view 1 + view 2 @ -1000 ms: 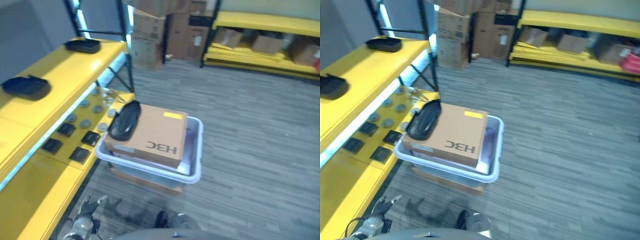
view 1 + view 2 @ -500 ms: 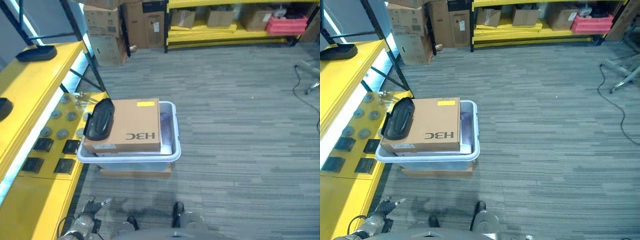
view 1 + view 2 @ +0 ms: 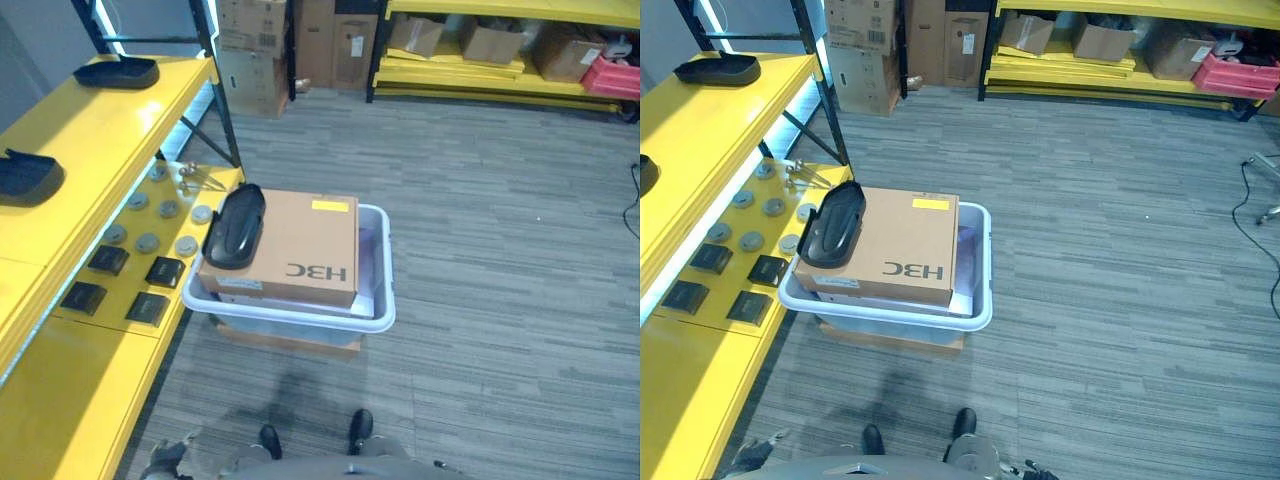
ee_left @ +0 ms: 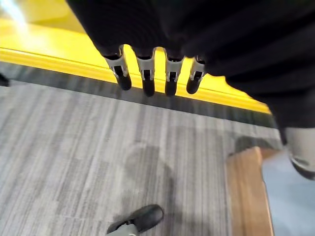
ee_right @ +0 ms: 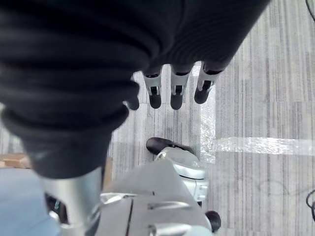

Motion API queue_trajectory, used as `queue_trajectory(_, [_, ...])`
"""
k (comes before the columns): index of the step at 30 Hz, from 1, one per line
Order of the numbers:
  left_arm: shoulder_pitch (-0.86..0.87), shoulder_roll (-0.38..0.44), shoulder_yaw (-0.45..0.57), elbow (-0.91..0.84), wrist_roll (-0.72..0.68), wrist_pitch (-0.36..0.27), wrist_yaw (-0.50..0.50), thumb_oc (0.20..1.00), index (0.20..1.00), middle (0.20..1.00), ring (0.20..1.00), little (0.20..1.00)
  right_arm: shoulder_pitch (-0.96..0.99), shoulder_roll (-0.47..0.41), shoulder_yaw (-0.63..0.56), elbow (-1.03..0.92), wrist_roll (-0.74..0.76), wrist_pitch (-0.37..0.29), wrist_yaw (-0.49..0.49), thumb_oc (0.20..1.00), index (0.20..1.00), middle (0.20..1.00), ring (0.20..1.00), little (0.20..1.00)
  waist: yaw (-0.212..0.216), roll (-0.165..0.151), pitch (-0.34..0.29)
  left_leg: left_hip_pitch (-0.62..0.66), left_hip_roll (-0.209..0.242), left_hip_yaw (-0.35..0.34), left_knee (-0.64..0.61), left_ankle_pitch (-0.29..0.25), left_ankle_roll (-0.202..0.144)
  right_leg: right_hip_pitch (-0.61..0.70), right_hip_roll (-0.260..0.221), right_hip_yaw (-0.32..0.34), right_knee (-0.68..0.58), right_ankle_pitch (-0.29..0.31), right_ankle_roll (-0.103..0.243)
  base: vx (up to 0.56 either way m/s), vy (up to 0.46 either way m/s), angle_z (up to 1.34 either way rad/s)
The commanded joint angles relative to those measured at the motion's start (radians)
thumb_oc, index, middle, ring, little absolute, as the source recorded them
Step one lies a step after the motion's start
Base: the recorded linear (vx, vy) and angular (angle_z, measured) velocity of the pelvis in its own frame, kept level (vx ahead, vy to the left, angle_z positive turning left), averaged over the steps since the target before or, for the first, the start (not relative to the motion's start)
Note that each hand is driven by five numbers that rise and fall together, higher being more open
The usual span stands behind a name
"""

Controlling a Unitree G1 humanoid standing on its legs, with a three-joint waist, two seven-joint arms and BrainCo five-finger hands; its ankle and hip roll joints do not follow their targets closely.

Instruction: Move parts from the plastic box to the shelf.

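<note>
A pale plastic box (image 3: 386, 300) stands on the grey floor beside the yellow shelf (image 3: 100, 130). A brown cardboard carton (image 3: 300, 250) lies in the box, and a black moulded part (image 3: 235, 225) rests on the carton's left end. Two more black parts (image 3: 117, 72) (image 3: 25, 175) sit on the shelf's top level. My left hand (image 4: 146, 78) hangs low near the shelf's base with straight fingers and holds nothing. My right hand (image 5: 177, 93) hangs over the floor, fingers straight and empty. Both hands are well short of the box.
The shelf's lower level carries grey discs (image 3: 150, 225) and flat black squares (image 3: 125, 280). A brown board (image 3: 290, 342) lies under the box. Cardboard cartons (image 3: 290, 40) and a yellow rack (image 3: 500, 60) with a red bin (image 3: 610, 75) line the far wall.
The whole picture has shifted, so the camera moved. The box, carton and black parts keep their places. My left hand now shows lower at the view's bottom edge.
</note>
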Motion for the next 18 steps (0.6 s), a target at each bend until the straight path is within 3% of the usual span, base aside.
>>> queue_trajectory(1, [-0.051, 0.013, 0.019, 0.008, -0.010, -0.035, 0.011, 1.000, 1.000, 1.000, 1.000, 1.000, -0.049, 0.012, 0.003, 0.009, 0.038, 0.002, -0.033, 1.000, 1.000, 1.000, 1.000, 1.000, 0.003, -0.039, 0.027, -0.048, 0.004, 0.032, -0.026, -0.016, -0.027, 0.026, -0.020, 0.026, -0.027, -0.043, 0.078, -0.10, -0.182, -0.02])
queue_trajectory(3, [-0.070, 0.013, 0.016, 0.000, -0.042, -0.049, 0.008, 1.000, 1.000, 1.000, 1.000, 1.000, -0.049, 0.001, 0.004, 0.019, 0.003, 0.011, -0.021, 1.000, 1.000, 1.000, 1.000, 1.000, -0.004, -0.049, 0.032, -0.066, 0.025, 0.033, 0.016, -0.021, -0.041, 0.039, -0.007, 0.029, -0.051, -0.038, 0.070, -0.08, -0.205, 0.03])
queue_trajectory(8, [-0.090, 0.010, 0.011, -0.033, -0.004, -0.038, 0.019, 1.000, 1.000, 1.000, 1.000, 1.000, -0.051, -0.018, -0.005, 0.042, 0.044, 0.015, -0.023, 1.000, 1.000, 1.000, 1.000, 1.000, 0.005, -0.076, 0.079, -0.189, 0.066, 0.026, 0.310, -0.084, -0.057, 0.076, -0.009, 0.019, -0.051, -0.041, 0.037, -0.01, -0.169, 0.27])
queue_trajectory(9, [-0.091, 0.015, 0.014, -0.029, 0.005, -0.022, 0.013, 1.000, 1.000, 1.000, 1.000, 1.000, -0.052, -0.026, -0.016, 0.049, 0.035, 0.024, -0.013, 1.000, 1.000, 1.000, 1.000, 1.000, 0.004, -0.066, 0.088, -0.212, 0.092, 0.011, 0.339, -0.062, -0.063, 0.089, 0.004, 0.030, -0.037, -0.057, 0.023, 0.30, 0.030, 0.29])
queue_trajectory(10, [-0.088, 0.020, 0.021, -0.017, -0.012, -0.028, 0.008, 1.000, 1.000, 1.000, 1.000, 1.000, -0.043, -0.023, -0.022, 0.060, 0.020, 0.018, -0.016, 1.000, 1.000, 1.000, 1.000, 1.000, -0.006, -0.054, 0.080, -0.178, 0.113, 0.020, 0.210, -0.012, -0.072, 0.096, 0.005, 0.032, -0.031, -0.068, 0.027, 0.34, 0.113, 0.06])
queue_trajectory(11, [-0.088, 0.021, 0.021, -0.016, -0.013, -0.029, 0.006, 1.000, 1.000, 1.000, 1.000, 1.000, -0.042, -0.022, -0.023, 0.061, 0.019, 0.017, -0.017, 1.000, 1.000, 1.000, 1.000, 1.000, -0.008, -0.052, 0.079, -0.170, 0.117, 0.023, 0.181, 0.003, -0.076, 0.098, 0.005, 0.032, -0.030, -0.070, 0.028, 0.50, 0.333, -0.35])
queue_trajectory(12, [-0.094, 0.021, 0.017, -0.008, -0.015, -0.033, -0.002, 1.000, 1.000, 1.000, 1.000, 1.000, -0.023, -0.026, -0.031, 0.061, 0.022, 0.017, -0.035, 1.000, 1.000, 1.000, 1.000, 1.000, -0.021, -0.033, 0.072, -0.160, 0.184, 0.034, 0.024, 0.138, -0.122, 0.112, 0.003, 0.036, -0.013, -0.087, 0.032, 0.33, 0.241, -0.29])
queue_trajectory(14, [-0.095, 0.019, 0.016, -0.007, -0.012, -0.037, -0.005, 1.000, 1.000, 1.000, 1.000, 1.000, -0.019, -0.027, -0.034, 0.062, 0.026, 0.018, -0.039, 1.000, 1.000, 1.000, 1.000, 1.000, -0.023, -0.031, 0.072, -0.162, 0.195, 0.036, 0.008, 0.157, -0.128, 0.113, 0.002, 0.037, -0.007, -0.091, 0.031, 0.31, 0.230, 0.15])
queue_trajectory(16, [-0.095, 0.018, 0.013, -0.012, -0.021, -0.038, -0.014, 1.000, 1.000, 1.000, 1.000, 1.000, -0.004, -0.046, -0.051, 0.068, 0.000, 0.008, -0.024, 1.000, 1.000, 1.000, 1.000, 1.000, -0.036, -0.014, 0.081, -0.195, 0.274, 0.072, -0.026, 0.224, -0.147, 0.119, -0.018, 0.025, 0.058, -0.132, 0.029, 0.42, 0.327, 0.17])
queue_trajectory(18, [-0.094, 0.020, 0.019, -0.016, -0.024, -0.036, -0.020, 1.000, 1.000, 1.000, 1.000, 1.000, 0.000, -0.051, -0.058, 0.067, -0.018, 0.011, -0.027, 1.000, 1.000, 1.000, 1.000, 1.000, -0.040, -0.013, 0.085, -0.186, 0.282, 0.086, -0.009, 0.208, -0.140, 0.119, -0.040, 0.022, 0.109, -0.165, 0.030, 0.39, 0.342, -0.02])
